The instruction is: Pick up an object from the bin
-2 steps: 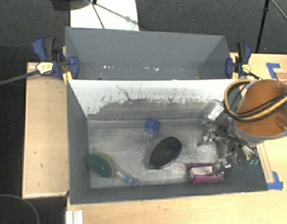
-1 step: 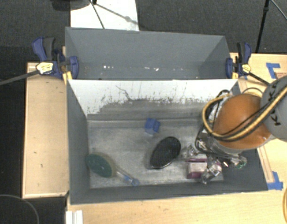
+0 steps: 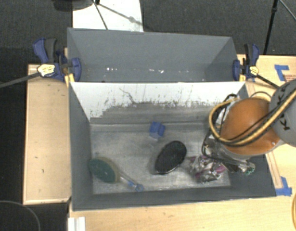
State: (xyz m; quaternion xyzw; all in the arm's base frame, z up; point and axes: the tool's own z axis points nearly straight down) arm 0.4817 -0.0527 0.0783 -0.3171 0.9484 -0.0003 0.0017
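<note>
Grey metal bin [image 3: 123, 148], seen from above and slightly to one side, with four loose things on its floor, all apart from one another. Near the back wall, about mid-width, lies a small blue block [image 3: 157, 129]. Toward the front of it rests a black oval object [image 3: 170, 157], its kind not clear. By the front left corner lies a green round-headed brush [image 3: 102, 170], its pale handle pointing along the front wall. Near the front right corner sits a small crumpled multicoloured thing [image 3: 207, 170], showing pink, white and dark patches. The arm [image 3: 287, 114] enters over the right wall, its orange cover [image 3: 248, 125] looped with cables. Its lower end hangs low over the floor, directly above and apparently in contact with the crumpled thing. The jaws are hidden beneath the wrist, so it cannot be told whether they are spread or pressed together, nor whether the thing lies between them. Judged from this position, the step in hand is the grasp at the bottom of the bin. The next move would call for a firm closure on the soft, irregular thing, then a straight lift clear of the right wall and of the black oval object just beside it.
</note>
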